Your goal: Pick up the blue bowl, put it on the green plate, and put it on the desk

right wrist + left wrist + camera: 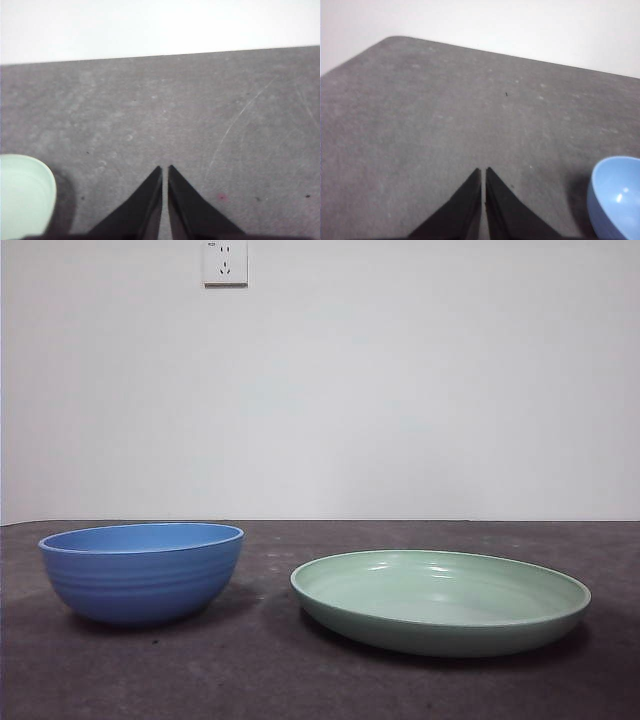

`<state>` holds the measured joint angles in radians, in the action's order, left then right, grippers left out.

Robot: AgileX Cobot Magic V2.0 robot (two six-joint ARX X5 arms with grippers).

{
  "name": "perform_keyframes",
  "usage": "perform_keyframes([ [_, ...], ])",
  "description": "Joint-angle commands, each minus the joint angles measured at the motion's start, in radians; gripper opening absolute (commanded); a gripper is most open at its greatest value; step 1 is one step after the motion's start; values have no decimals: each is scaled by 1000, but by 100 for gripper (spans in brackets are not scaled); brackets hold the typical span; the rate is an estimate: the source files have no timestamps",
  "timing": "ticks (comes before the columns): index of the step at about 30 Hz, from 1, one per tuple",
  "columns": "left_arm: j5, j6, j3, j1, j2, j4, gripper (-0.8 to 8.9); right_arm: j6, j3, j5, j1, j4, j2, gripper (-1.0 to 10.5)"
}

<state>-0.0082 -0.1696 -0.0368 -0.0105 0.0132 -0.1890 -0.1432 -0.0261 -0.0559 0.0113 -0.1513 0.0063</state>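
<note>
Grippers closed, bowl (blue) beside plate

Blue bowl: my left wrist view clips it at the edge.
Green plate: my right wrist view shows only part.

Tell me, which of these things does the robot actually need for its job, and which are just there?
Needed for the job:
- round, deep blue bowl, standing alone on the desk
- wide, shallow pale green plate, empty, beside the bowl
- dark grey speckled desk
- left gripper and right gripper, both shut, holding nothing

Just there:
- white wall socket
- plain white wall
</note>
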Motion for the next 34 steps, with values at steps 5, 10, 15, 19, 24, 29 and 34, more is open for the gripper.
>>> perform_keyframes([
  [5,8,-101,-119,-5,80,24,16,-189,-126,-35,-3,-42,24,11],
  [10,42,-117,-228,-28,203,8,16,-213,-228,-144,-3,-132,116,11],
  [15,125,-112,-381,-59,361,-59,16,-215,-360,-254,-3,-214,255,11],
  [19,228,-107,-514,-78,490,-122,16,-215,-461,-359,-3,-269,371,11],
  [24,349,-95,-663,-100,648,-212,16,-198,-591,-497,-3,-356,517,11],
  [29,452,-30,-760,-119,777,-290,16,-117,-691,-615,-3,-420,631,11],
  [34,540,11,-806,-138,882,-357,19,-42,-756,-665,-11,-497,732,11],
])
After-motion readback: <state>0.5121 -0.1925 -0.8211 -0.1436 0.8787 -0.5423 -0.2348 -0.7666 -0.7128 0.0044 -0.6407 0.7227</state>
